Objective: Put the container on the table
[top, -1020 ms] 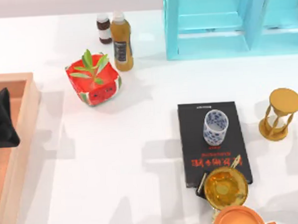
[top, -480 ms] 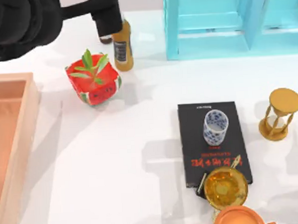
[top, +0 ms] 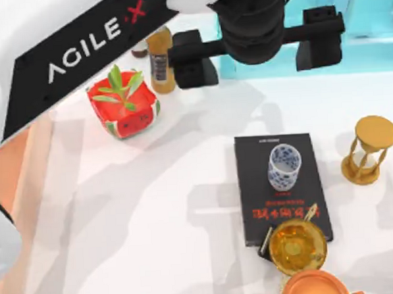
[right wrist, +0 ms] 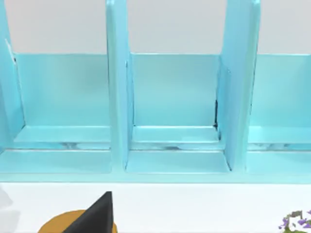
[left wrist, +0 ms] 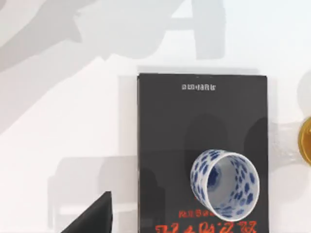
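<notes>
The container (top: 284, 167), a small white cup with blue flowers, stands upright on a black book (top: 276, 149) with red lettering, right of the table's (top: 153, 208) middle. My left gripper (top: 256, 55) hovers high behind the book with its fingers spread wide, open and holding nothing. In the left wrist view the container (left wrist: 224, 183) lies below on the book (left wrist: 194, 116), apart from the gripper. My right arm is parked at the right side, and its wrist view faces the blue shelf.
A red watermelon pot (top: 123, 105) and an amber bottle (top: 160, 60) stand at the back left. The blue shelf (top: 368, 19) is at the back right. A gold hourglass (top: 368, 150), a golden bowl (top: 297, 246) and an orange pot (top: 319, 287) crowd the book. A wooden tray (top: 13, 176) lines the left edge.
My left arm has swung from the far left across the back of the table to a spot behind the book. The container and book have not moved.
</notes>
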